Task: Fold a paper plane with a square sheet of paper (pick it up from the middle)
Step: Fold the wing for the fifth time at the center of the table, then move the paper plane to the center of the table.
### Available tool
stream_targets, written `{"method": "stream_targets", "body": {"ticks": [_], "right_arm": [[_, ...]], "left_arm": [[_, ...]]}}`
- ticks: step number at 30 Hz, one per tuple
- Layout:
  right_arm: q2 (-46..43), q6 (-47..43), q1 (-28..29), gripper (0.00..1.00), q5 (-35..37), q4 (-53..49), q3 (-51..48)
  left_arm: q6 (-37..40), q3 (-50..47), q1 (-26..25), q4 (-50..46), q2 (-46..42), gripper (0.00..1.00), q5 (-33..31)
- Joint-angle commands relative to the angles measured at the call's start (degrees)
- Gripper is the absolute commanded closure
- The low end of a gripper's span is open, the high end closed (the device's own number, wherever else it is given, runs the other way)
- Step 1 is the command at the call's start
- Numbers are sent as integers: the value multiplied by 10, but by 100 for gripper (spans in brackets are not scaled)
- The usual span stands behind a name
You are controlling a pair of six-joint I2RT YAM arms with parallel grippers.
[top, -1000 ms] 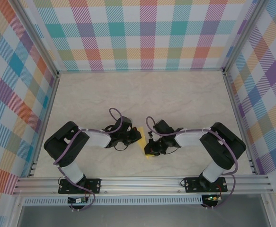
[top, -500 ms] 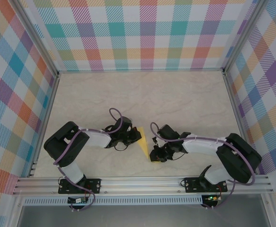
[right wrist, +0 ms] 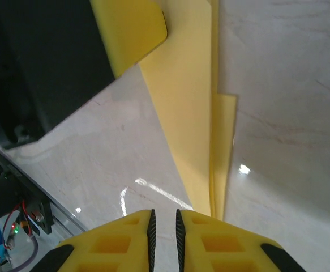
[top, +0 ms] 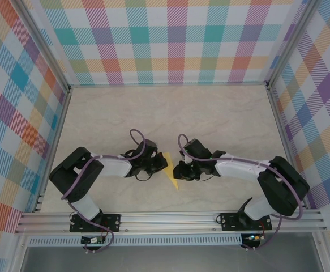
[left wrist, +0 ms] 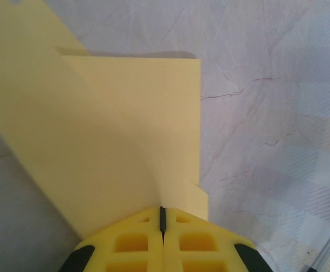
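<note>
The square sheet of paper [top: 173, 179] is folded into a slim pointed paper-plane shape of layered yellow wings. It lies on the table between my two arms, tip toward the near edge. My left gripper [top: 164, 164] is shut on its upper edge; in the left wrist view the paper [left wrist: 114, 141] fans out from the closed left gripper [left wrist: 162, 218]. My right gripper [top: 178, 170] stands just right of the paper. In the right wrist view the right gripper [right wrist: 163, 220] shows a narrow empty gap, and the paper [right wrist: 190, 113] runs beside and under its right finger [right wrist: 221, 241].
The pale marbled table [top: 210, 119] stretches back to checked walls. An aluminium rail [top: 170, 218] runs along the near edge, close below the paper's tip. The left gripper's yellow finger [right wrist: 131, 28] and dark body sit at the top left of the right wrist view.
My right gripper has opened slightly, let go of the paper's lower end and drawn back up beside it. The left gripper stays shut on the paper.
</note>
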Motion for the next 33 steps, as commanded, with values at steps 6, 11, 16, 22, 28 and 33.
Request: {"method": "stream_targets", "body": {"ticks": [6,11,16,22,28,33], "right_arm": [[80,13,-5,83,-34,59,31],[103,16,-4,82,-35,58,18],[87,12,-4,81,-33,49,8],[-25,-4,-4,69,14,31,-1],[-110,-16,-29,61,152,-67,-8],[-143,10,-62,58,172,-65,-43]], "left_arm": [[15,10,-3,-47,-18,100,-12],[18,13,-2,-52,-32,97,-8],[19,24,-3,-95,-74,95,-27],[6,40,-3,-204,-159,78,-89],[-39,76,-9,-369,-230,42,-170],[-67,139,-44,-449,-188,19,-181]]}}
